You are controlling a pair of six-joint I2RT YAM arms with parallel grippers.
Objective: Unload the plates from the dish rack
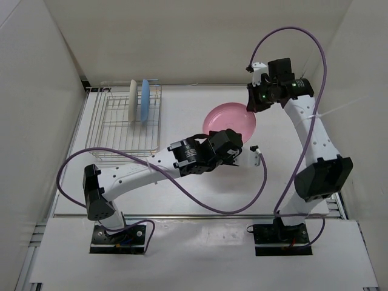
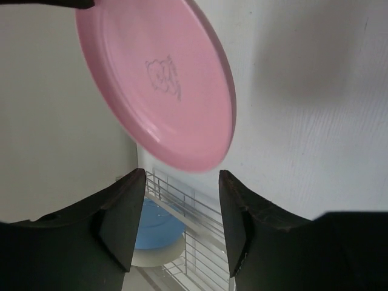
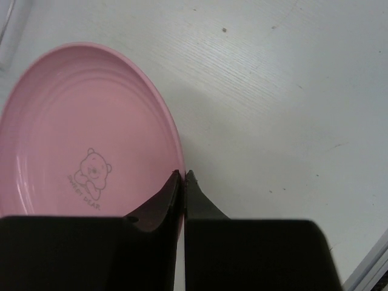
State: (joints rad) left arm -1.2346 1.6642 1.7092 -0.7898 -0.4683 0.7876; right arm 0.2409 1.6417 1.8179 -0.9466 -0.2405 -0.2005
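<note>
Right end effector [image 3: 182, 174] pinches pink plate [image 3: 85, 133] rim. Left end effector [image 2: 182, 174] spread, empty (just beside it). Cream plate [image 1: 133, 100], blue plate [image 1: 145, 100] upright in rack [image 1: 115, 130].

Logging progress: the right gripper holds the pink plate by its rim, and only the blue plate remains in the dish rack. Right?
Not only the blue plate: a cream-white plate stands beside it in the dish rack, per the top external view. The right gripper holds the pink plate by its rim.
</note>
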